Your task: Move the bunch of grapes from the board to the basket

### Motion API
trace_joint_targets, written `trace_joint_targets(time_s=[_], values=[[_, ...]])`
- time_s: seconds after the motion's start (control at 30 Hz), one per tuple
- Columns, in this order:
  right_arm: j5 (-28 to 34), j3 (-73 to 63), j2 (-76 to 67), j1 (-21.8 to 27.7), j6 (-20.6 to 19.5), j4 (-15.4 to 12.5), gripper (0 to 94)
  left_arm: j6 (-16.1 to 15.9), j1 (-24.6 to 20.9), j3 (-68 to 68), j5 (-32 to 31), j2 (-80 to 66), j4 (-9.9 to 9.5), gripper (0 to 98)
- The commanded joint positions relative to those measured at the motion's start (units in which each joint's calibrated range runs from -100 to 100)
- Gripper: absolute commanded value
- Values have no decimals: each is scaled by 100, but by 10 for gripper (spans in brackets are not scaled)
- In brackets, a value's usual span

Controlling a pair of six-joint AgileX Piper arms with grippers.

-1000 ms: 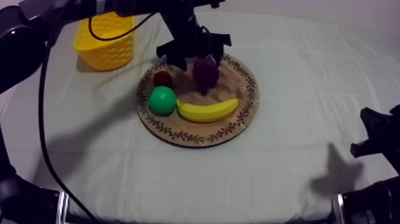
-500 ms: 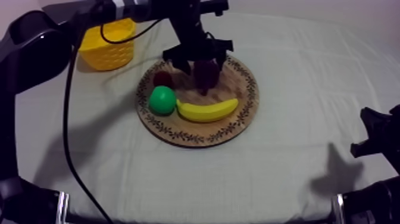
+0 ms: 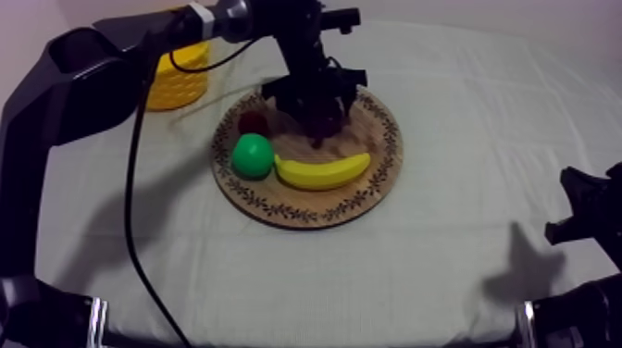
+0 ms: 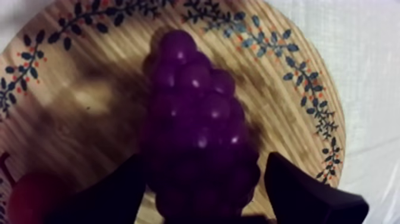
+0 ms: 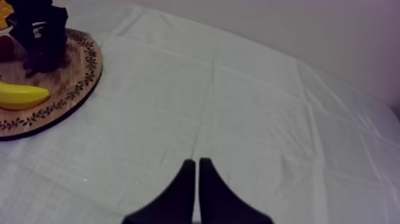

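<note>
On the middle of the table, the wooden board [image 3: 370,190] holds a banana [image 3: 322,172], a bunch of grapes [image 4: 199,137], a round green fruit [image 3: 252,155] and a small red fruit [image 3: 252,121]. The arm hides the inside of the yellow basket [image 3: 180,85] behind it. The left gripper [image 4: 205,156] straddles the grapes, its jaws spread and not yet clamped. The right gripper [image 5: 197,162] rests over bare cloth, jaws pressed together around nothing.

No legible text, label, brand, number or sign anywhere. Rim of wooden board [image 3: 305,215] decorated with dark leaf sprigs and small red dots, pure ornament, no letters or digits. Nothing written on bench cloth either.
</note>
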Motion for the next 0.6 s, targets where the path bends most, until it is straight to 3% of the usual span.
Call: trace_joint_targets(time_s=[0.0, 0.37, 0.57], values=[[2, -1, 0, 0, 6, -2, 5, -23, -19, -20, 15, 61, 43, 749], [2, -1, 0, 0, 6, -2, 5, -71, -63, 8, 32, 176, 129, 739], [2, -1, 0, 0, 6, -2, 5, -13, -71, 71, 32, 158, 118, 649]])
